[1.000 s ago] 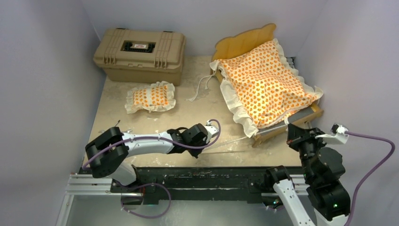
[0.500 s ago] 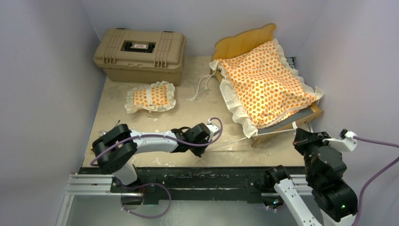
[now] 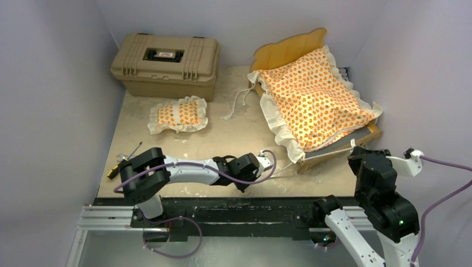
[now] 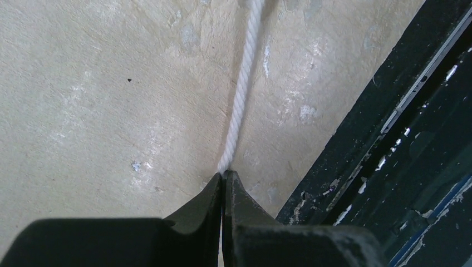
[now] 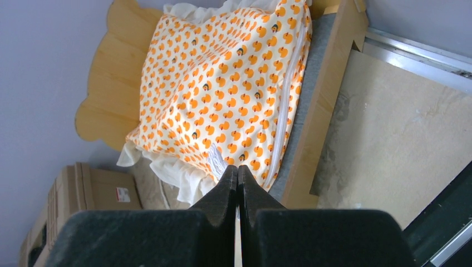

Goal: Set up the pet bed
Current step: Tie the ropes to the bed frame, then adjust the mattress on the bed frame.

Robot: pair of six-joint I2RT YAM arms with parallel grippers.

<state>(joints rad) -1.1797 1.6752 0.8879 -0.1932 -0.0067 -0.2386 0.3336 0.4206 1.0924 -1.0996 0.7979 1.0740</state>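
Left pincer (image 4: 224, 176) clamps one cord (image 4: 240, 94); right pincer (image 5: 238, 168) closed; one pillow (image 3: 178, 114).

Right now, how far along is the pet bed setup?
Partly done: the mattress cushion lies on the wooden frame, though askew, its ruffle spilling over one side. In hand: the left gripper is shut on a white cord; the right gripper is shut near the bed's foot. To do: the pillow sits on the table, off the bed.

Gripper (image 4: 224, 177) pinched on white cord (image 4: 240, 94), beige table (image 4: 111, 83), black rail (image 4: 401, 139) at right
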